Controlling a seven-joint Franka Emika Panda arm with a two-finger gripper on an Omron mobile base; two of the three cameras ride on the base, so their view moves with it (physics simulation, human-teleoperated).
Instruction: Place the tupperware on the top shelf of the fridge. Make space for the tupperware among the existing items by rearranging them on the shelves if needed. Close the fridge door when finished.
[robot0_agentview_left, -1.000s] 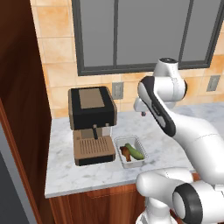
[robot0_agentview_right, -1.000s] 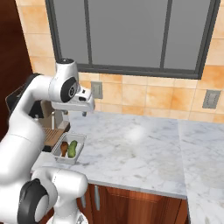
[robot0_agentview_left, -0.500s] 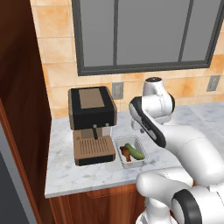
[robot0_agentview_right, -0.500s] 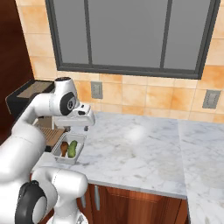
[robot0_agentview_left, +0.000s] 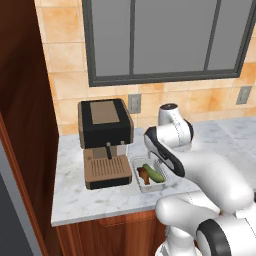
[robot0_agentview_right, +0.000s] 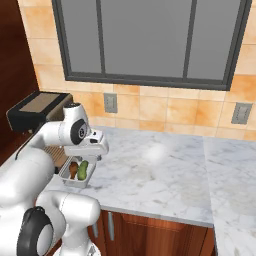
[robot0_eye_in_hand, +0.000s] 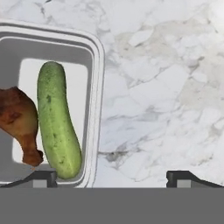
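The tupperware (robot0_agentview_left: 148, 175) (robot0_agentview_right: 77, 173) lies on the marble counter just right of the coffee machine, holding a green cucumber (robot0_eye_in_hand: 57, 120) and a brown piece of meat (robot0_eye_in_hand: 19, 124). My gripper (robot0_eye_in_hand: 111, 179) hangs open close above it. It straddles the container's right rim (robot0_eye_in_hand: 97, 87), with one fingertip (robot0_eye_in_hand: 41, 177) over the inside and the other (robot0_eye_in_hand: 186, 177) over bare counter. In the right base view my hand (robot0_agentview_right: 88, 149) sits low over the container's right end. The fridge's compartment, its shelves and the existing items are out of view.
A black and brown coffee machine (robot0_agentview_left: 104, 142) (robot0_agentview_right: 36, 107) stands against the tiled wall, left of the container. A tall brown wooden cabinet (robot0_agentview_left: 25, 115) borders the counter's left end. Open marble counter (robot0_agentview_right: 165, 170) stretches to the right, below a window.
The arm has folded down: the hand dropped from well above the counter to just over the tupperware. The container has not moved.
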